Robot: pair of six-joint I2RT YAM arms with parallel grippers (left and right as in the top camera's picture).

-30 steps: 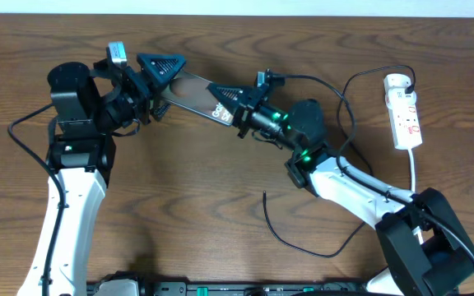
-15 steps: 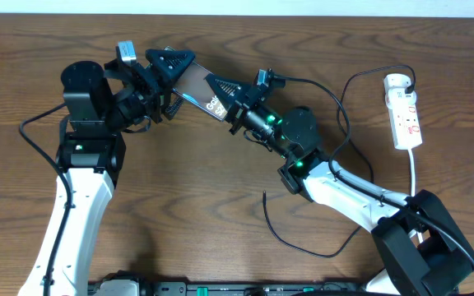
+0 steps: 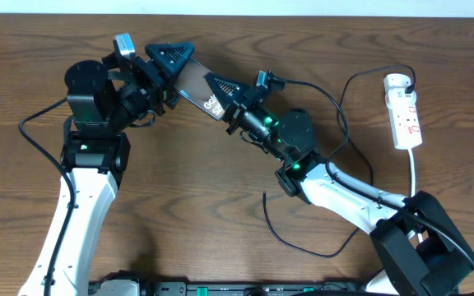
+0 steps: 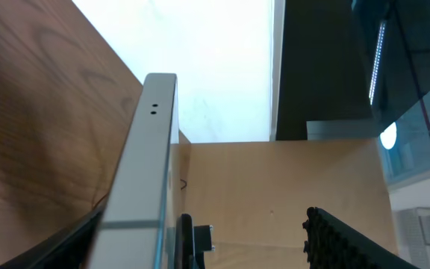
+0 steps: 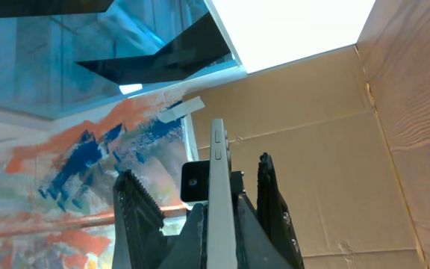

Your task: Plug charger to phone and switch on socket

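Observation:
The phone point(image 3: 194, 80), a brownish slab with white lettering, hangs tilted above the table's far side between both arms. My right gripper point(image 3: 223, 93) is shut on its lettered end; the right wrist view shows the phone's thin edge point(image 5: 216, 179) pinched in my right gripper point(image 5: 219, 228). My left gripper point(image 3: 175, 64) stands open round the other end. In the left wrist view the phone's edge point(image 4: 144, 179) lies by the left finger, well apart from the right finger of my left gripper point(image 4: 207, 246). The charger point(image 3: 267, 212) trails loose on the table. The socket point(image 3: 406, 111) lies far right.
A white cord point(image 3: 415, 168) runs from the socket toward the right arm's base. Black robot cables point(image 3: 344, 123) loop near the right arm's elbow and beside the left arm point(image 3: 31, 131). The table's far edge is close behind the phone.
Both arms have carried the phone a little toward the table's far side, tilting it more steeply. The left gripper's fingers have drawn somewhat closer together round the phone's end.

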